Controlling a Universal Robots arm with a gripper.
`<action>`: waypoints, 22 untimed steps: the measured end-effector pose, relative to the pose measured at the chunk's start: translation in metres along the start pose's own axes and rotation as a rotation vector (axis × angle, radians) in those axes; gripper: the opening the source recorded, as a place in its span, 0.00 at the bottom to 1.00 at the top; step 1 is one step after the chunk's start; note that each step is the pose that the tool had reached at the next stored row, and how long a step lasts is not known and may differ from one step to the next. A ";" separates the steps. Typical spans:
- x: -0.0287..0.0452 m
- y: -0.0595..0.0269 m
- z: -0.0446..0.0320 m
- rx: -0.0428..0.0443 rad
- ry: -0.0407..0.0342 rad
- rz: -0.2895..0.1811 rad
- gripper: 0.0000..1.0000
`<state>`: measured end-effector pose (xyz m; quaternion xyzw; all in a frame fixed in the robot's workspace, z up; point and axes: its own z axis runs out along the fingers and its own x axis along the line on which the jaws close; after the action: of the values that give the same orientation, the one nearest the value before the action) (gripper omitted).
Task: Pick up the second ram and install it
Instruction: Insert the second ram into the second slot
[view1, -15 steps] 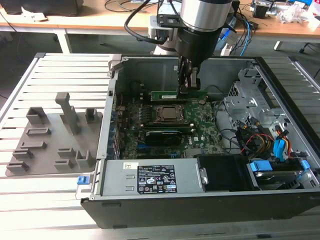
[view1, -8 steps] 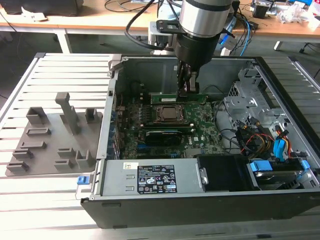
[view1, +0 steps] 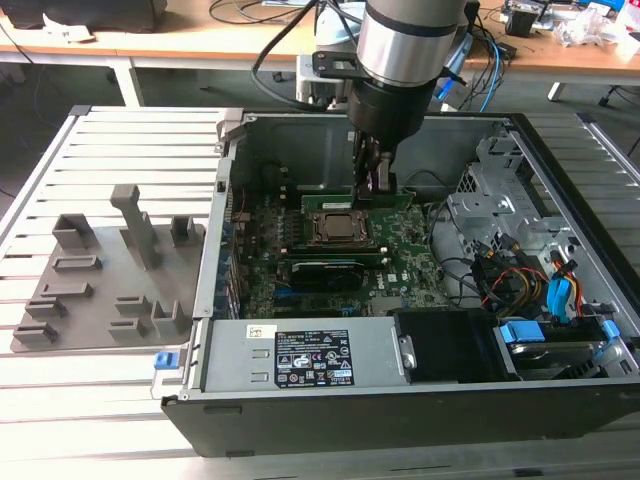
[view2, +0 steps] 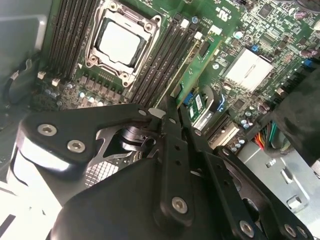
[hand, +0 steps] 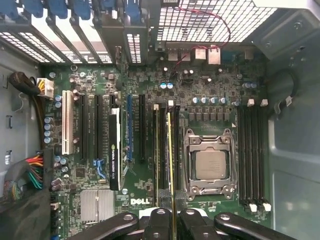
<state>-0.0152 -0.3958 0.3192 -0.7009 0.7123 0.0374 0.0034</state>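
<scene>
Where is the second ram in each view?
Exterior view: the second ram stands on edge just beyond the CPU socket, under the gripper.
First wrist view: thin edge-on strip beside the socket.
Second wrist view: green board beside the socket.
Shared landmark: the CPU socket.

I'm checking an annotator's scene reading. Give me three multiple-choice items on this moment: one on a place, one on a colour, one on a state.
1. Where is the long narrow green memory stick?
A) on the wooden desk
B) on edge at the slots beside the square silver processor socket
C) on the power supply

2. What colour is the slotted plastic fixture plate?
A) red
B) yellow
C) grey

3. How is the tool?
A) shut on the memory stick
B) open wide, holding nothing
C) gripping a cable

Answers:
1 B, its edge runs along those slots.
2 C, it is plainly grey in the exterior view.
3 A, it pinches the stick's end in both wrist views.
</scene>
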 end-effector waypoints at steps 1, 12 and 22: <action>0.0000 -0.0001 0.0008 0.0001 0.0000 0.000 0.14; 0.0003 -0.0008 0.0163 0.0000 0.0001 0.000 0.14; -0.0199 -0.0007 0.0207 0.0001 -0.0002 0.000 0.14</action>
<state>-0.0152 -0.3748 0.2997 -0.7009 0.7123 0.0374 0.0035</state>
